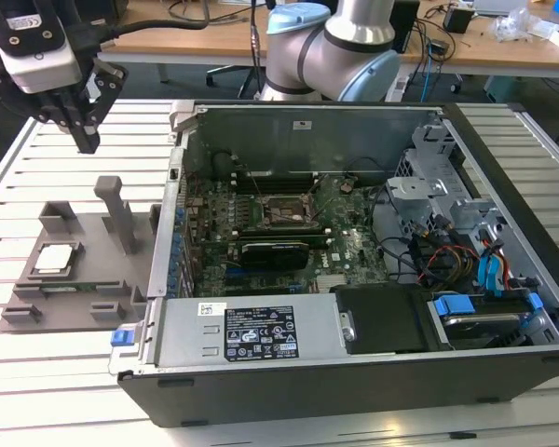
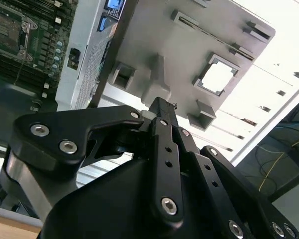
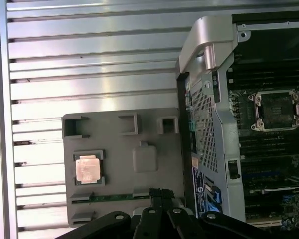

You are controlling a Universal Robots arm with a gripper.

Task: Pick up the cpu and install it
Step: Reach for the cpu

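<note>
The cpu [image 1: 56, 258] is a small square chip with a silvery top, lying flat in a recess of the grey plastic tray [image 1: 79, 303] at the exterior view's left. It also appears as the pale square cpu [image 3: 87, 168] in the first wrist view and cpu [image 2: 218, 77] in the second. My gripper [image 1: 86, 138] hangs well above the table, behind the tray and apart from the chip. Its black fingers [image 2: 162, 112] are shut together with nothing between them. The empty cpu socket [image 1: 284, 216] sits on the green motherboard inside the open computer case; the socket [image 3: 276, 110] shows in the first wrist view too.
The open computer case [image 1: 354, 372] fills the middle and the exterior view's right, its metal wall standing right beside the tray. A tall grey peg [image 1: 121, 214] rises from the tray. A long dark card with a green edge [image 3: 122, 197] lies in a tray slot. The table is slatted white metal.
</note>
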